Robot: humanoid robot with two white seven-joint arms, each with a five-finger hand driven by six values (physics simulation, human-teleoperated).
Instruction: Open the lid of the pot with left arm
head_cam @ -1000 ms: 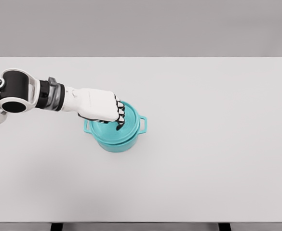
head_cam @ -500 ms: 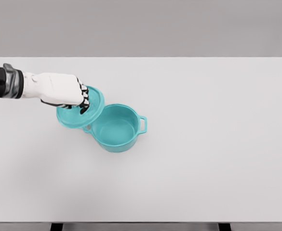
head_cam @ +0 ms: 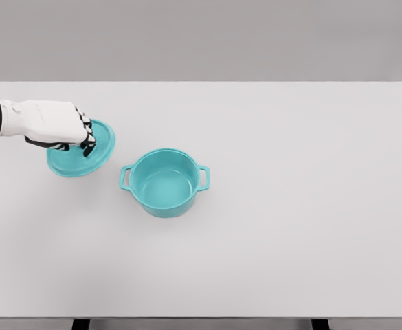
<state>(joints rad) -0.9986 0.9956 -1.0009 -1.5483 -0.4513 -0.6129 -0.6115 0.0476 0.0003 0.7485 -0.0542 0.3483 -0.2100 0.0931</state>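
Head view, the only one: the left hand (head_cam: 53, 124), white with dark finger joints, comes in from the left edge at mid-height. Only the wrist and a short stretch of forearm show. The fingers (head_cam: 86, 136) are curled down over the middle of the round teal lid (head_cam: 84, 155) and closed on it. The knob itself is hidden under the hand, so I can't tell exactly what they pinch. The lid looks tilted, far edge higher than near edge. I can't tell whether its low edge touches the white table (head_cam: 290, 227) or hangs just above it.

The lid is fully off the pot and sits to the pot's left and a bit farther back, clear of it with a visible gap of bare table between the lid rim and the pot's left handle.

The round teal pot with two loop side handles (head_cam: 164, 182) stands upright on the table, left of centre and open. The inside is the same teal and nothing shows in it. One handle points left, the other right, and the right one reads more clearly.

The table's surface is flat white, and dark legs show at the bottom edge. There is a plain grey wall (head_cam: 201, 34) behind. The right arm isn't in frame.
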